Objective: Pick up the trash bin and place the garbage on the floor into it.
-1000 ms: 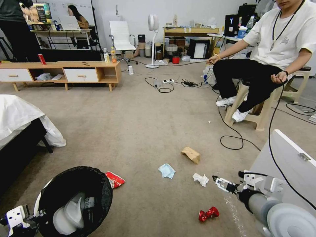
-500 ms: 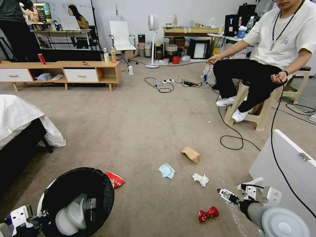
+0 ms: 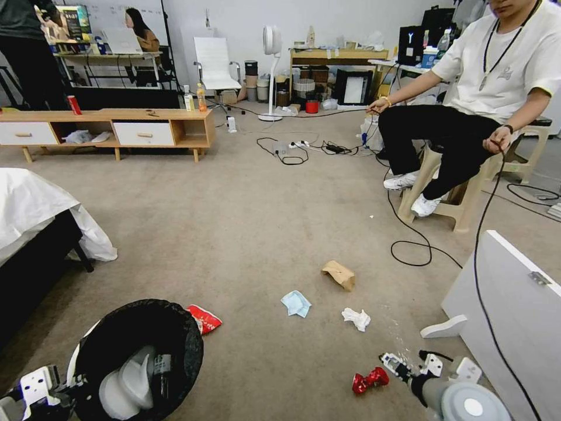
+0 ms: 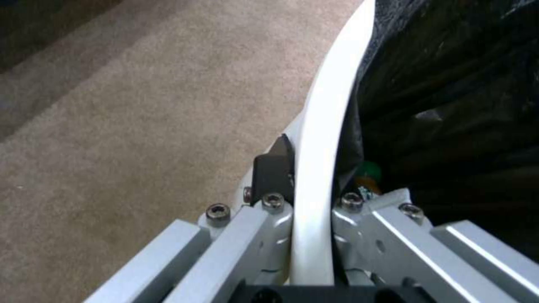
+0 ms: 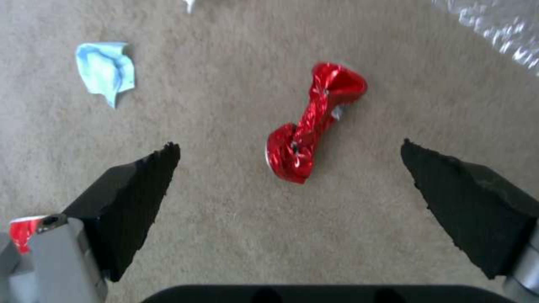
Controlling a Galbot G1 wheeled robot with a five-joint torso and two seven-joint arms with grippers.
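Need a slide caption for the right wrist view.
Open right hand poised above the crushed red can on the carpet.

right pincer (image 3: 390, 362) lowered and drawn back, now wide open just beside the crushed red can (image 3: 370, 380)

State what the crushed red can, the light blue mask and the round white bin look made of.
Crushed red can: thin glossy metal, probably aluminium; sharp creases, bright glints.
Light blue mask: soft matte fabric, likely non-woven; limp folds.
Round white bin: smooth rigid plastic, by its moulded rim, clamped by the left gripper; crinkled black bag, thin film.
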